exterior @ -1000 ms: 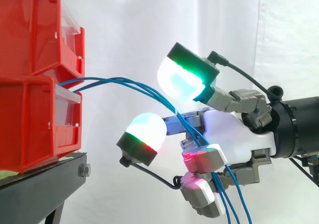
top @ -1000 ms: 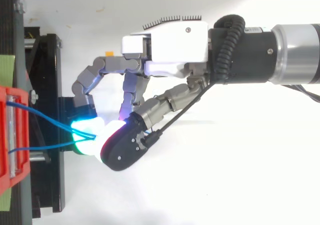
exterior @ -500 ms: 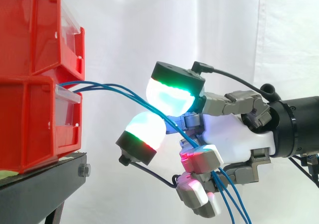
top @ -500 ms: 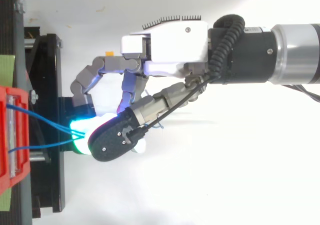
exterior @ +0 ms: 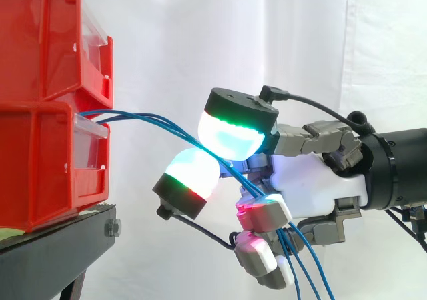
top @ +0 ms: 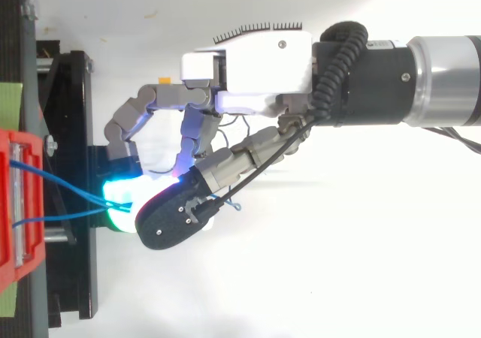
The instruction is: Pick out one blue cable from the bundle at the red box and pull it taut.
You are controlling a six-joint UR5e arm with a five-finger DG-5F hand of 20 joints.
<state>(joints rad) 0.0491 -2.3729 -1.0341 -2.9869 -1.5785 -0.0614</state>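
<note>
Blue cables [exterior: 167, 123] sag from the red box [exterior: 47, 160] into the hand [exterior: 313, 187]. Its upper pad [exterior: 230, 137] has closed down, pinching several strands, not one; slack remains.

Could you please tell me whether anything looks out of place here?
Yes: several blue cables, not one, curve from the red bins and pass bunched between the robot hand's pads.

cables [exterior: 143, 117] between bins [exterior: 40, 153] and hand [exterior: 313, 187]
</note>
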